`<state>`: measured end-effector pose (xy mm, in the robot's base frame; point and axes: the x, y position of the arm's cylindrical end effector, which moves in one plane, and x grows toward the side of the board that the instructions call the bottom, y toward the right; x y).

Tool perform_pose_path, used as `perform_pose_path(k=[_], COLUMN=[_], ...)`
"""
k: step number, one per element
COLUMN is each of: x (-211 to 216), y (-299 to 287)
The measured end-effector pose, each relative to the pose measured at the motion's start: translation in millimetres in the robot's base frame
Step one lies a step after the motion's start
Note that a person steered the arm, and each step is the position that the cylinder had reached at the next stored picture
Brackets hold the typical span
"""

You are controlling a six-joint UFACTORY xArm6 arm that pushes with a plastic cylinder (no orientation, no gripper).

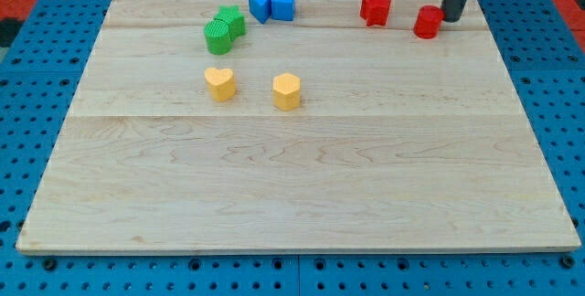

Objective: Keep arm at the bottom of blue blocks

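Note:
Two blue blocks sit side by side near the view's top, left of centre: a blue triangular block (260, 6) and a blue cube (283, 5). My tip (451, 18) is at the view's top right, far to the right of the blue blocks, touching or almost touching the right side of a red cylinder (427, 23). The rod rises out of the view's top edge.
A red star block (375, 8) lies left of the red cylinder. Two green blocks (223, 30) sit together below-left of the blue ones. A yellow heart block (219, 83) and a yellow hexagonal block (286, 90) lie lower down. The wooden board (292, 195) rests on a blue pegboard.

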<state>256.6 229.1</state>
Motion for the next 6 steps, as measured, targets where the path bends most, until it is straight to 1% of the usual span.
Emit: perform_pose_path(k=[1, 2, 3, 4, 5, 6], x=[20.8, 26.7, 82.0, 98.2, 80.4, 39.3], y=[-17.0, -23.3, -1.8, -92.8, -149.3, -183.9])
